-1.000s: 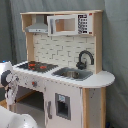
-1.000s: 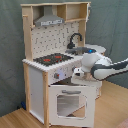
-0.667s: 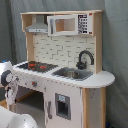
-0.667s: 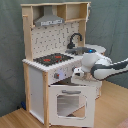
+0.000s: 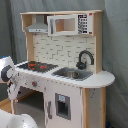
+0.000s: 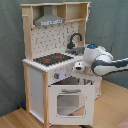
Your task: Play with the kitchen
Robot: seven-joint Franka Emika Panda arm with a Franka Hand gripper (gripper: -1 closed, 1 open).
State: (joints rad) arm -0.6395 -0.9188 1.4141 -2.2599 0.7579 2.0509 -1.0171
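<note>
1. Grey curtain hangs all across the back in both exterior views, with a pale wooden floor (image 6: 107, 107) showing underneath in the second exterior view.
2. Centre stage stands the kitchen (image 6: 50, 75), white panels and light wood, set right up against that curtain.
3. Up top we have the grey hood (image 6: 49, 20) over a tile-patterned back (image 6: 59, 39).
4. On the counter, the black-red stovetop (image 6: 50, 59) sits toward the second exterior view's left, and the black faucet (image 6: 75, 40) curls over the sink (image 5: 74, 74) on the other side.
5. Look low: the windowed oven door (image 6: 69, 102) seems tipped out from the cabinet in the second exterior view, though the angle makes that hard to call.
6. Now the arm (image 6: 107, 65) reaches in from the second exterior view's right, white and bulky, level with the counter edge.
7. Its gripper (image 6: 79, 66) is just in front of the cabinet face, right by the knobs (image 6: 59, 75); whether the fingers are parted or closed, I cannot tell.
8. From the first exterior view, the arm shows only at the first exterior view's left edge, beside the stove end.
</note>
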